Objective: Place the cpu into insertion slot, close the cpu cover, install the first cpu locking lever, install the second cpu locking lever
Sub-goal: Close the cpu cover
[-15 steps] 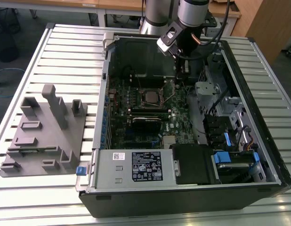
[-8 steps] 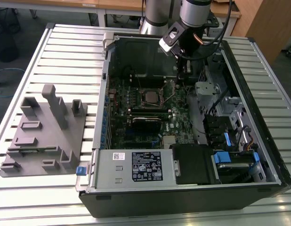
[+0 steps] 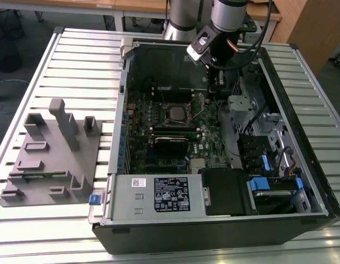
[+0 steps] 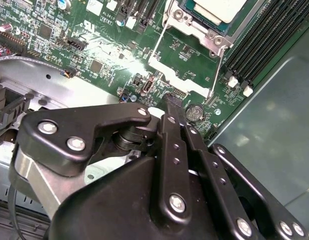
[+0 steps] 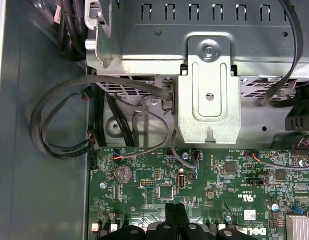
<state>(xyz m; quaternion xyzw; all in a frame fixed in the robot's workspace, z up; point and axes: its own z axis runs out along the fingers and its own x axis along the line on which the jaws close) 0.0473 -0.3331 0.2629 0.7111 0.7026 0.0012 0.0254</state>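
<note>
The cpu lies flat in the insertion slot near the middle of the green board, its dull silver top facing up. In the second wrist view the cpu cover stands open, swung up off the cpu at the side of the slot. Two thin arms run out from the slot's corners across the board: the sides of the open cover, joined by a pale strip at their far end.

The gripper hangs inside the open computer case, to the exterior view's right of the slot and well apart from the cpu. Its fingertips are pressed together and nothing is between them. They point down at the board close to a round coin cell. Whether they touch the board cannot be told.

Beside the socket lie long black memory slots. The case rests on a slatted metal table, and a grey fixture block stands on the exterior view's left of it.
</note>
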